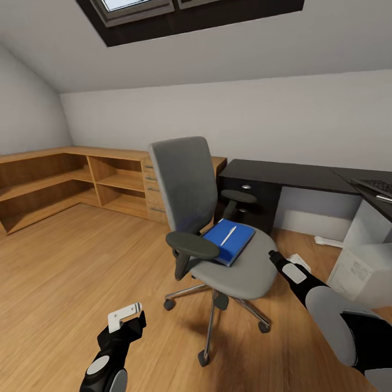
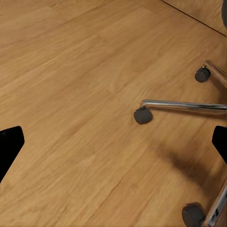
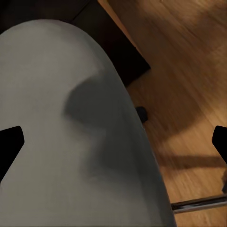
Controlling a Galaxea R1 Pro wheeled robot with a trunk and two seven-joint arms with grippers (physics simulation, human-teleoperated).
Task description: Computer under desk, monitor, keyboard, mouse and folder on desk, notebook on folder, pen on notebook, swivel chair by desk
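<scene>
Folder on swivel chair, castors under left wrist

Attic bedroom, head view. A grey swivel chair stands on the wood floor, its seat carrying a blue folder with a white pen lying on top. Behind it runs the black tabletop with a keyboard at far right; a pale computer tower stands on the floor below. Oak shelving lines the left wall. The left claw hangs low over the floor; the right claw is just beside the seat edge.
</scene>
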